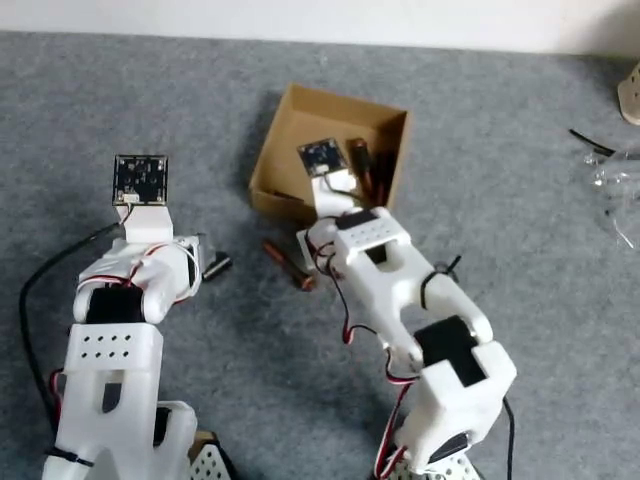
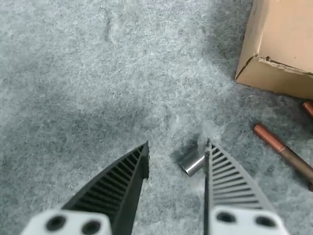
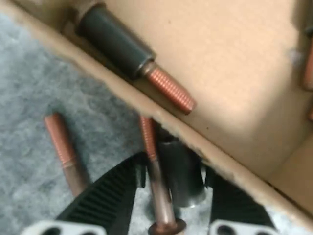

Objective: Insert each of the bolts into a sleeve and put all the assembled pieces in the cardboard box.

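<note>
Deciding relation: loose sleeve (image 2: 191, 162) lies on the desk (image 2: 73, 73) just inside one tip of the left fingers (image 2: 124, 186), off-centre in their gap, with its long axis slanted across it.
Left grip: part open, empty.
Right side: right fingers (image 3: 110, 196) flank a bolt (image 3: 159, 191) and a second sleeve (image 3: 183, 171) lying side by side; I cannot tell whether they are clamped.
Container: cardboard box (image 1: 330, 100) holds an assembled piece (image 3: 117, 46).
Outside: spare bolt (image 3: 63, 152) on the desk.

Carpet (image 1: 520, 150): grey, covered the whole work surface.
Clear plastic piece (image 1: 612, 178): lay near the right edge.
Beige object (image 1: 631, 95): cut off there.
</note>
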You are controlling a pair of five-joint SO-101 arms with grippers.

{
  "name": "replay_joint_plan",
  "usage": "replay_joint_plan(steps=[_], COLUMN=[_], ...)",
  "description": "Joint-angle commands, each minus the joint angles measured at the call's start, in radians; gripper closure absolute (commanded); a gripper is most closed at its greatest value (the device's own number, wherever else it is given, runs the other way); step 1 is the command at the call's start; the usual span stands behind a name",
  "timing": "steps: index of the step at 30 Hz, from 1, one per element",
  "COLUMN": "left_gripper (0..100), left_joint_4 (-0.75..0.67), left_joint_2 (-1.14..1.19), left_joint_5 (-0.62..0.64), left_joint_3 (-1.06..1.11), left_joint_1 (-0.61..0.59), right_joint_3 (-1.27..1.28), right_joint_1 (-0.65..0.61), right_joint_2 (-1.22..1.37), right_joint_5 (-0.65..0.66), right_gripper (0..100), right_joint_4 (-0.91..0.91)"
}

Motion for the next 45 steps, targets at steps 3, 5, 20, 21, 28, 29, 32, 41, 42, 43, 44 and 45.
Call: replay_joint_plan(steps=[3,5,20,21,28,29,32,41,42,43,44,45], left_gripper=[82,82,82,82,82,82,82,82,82,82,82,82], left_joint_4=[-0.014,-0.014,-0.017,-0.017,-0.038,-0.038,-0.038,-0.04,-0.04,-0.04,-0.04,-0.04], left_joint_2=[-0.019,-0.019,-0.019,-0.019,-0.019,-0.019,-0.019,-0.019,-0.019,-0.019,-0.019,-0.019], left_joint_5=[0.003,0.003,0.003,0.003,-0.02,-0.02,-0.02,-0.023,-0.021,-0.021,-0.021,-0.021], left_joint_3=[-0.008,-0.008,-0.008,-0.007,0.013,0.013,0.013,0.013,0.013,0.013,0.015,0.015], left_joint_1=[-0.005,-0.005,-0.002,0.005,0.031,0.03,0.031,0.031,0.031,0.031,0.031,0.031], right_joint_3=[-0.067,-0.067,-0.067,-0.067,-0.068,-0.068,-0.071,-0.16,-0.166,-0.173,-0.18,-0.188], right_joint_1=[0.019,0.022,0.021,0.021,-0.027,-0.027,-0.024,-0.025,-0.027,-0.027,-0.027,-0.024], right_joint_2=[0.018,0.018,0.012,0.013,0.013,0.013,0.012,0.01,0.01,0.01,0.01,0.012], right_joint_5=[-0.009,-0.009,-0.006,-0.006,-0.005,-0.005,-0.005,-0.009,-0.009,-0.009,-0.009,-0.009], right_gripper=[92.3,96.1,99.1,98.8,79.9,79.3,82.7,84.5,84.5,84.5,84.5,84.5], right_joint_4=[0.03,0.03,0.033,0.033,0.113,0.125,0.13,0.197,0.197,0.197,0.197,0.197])
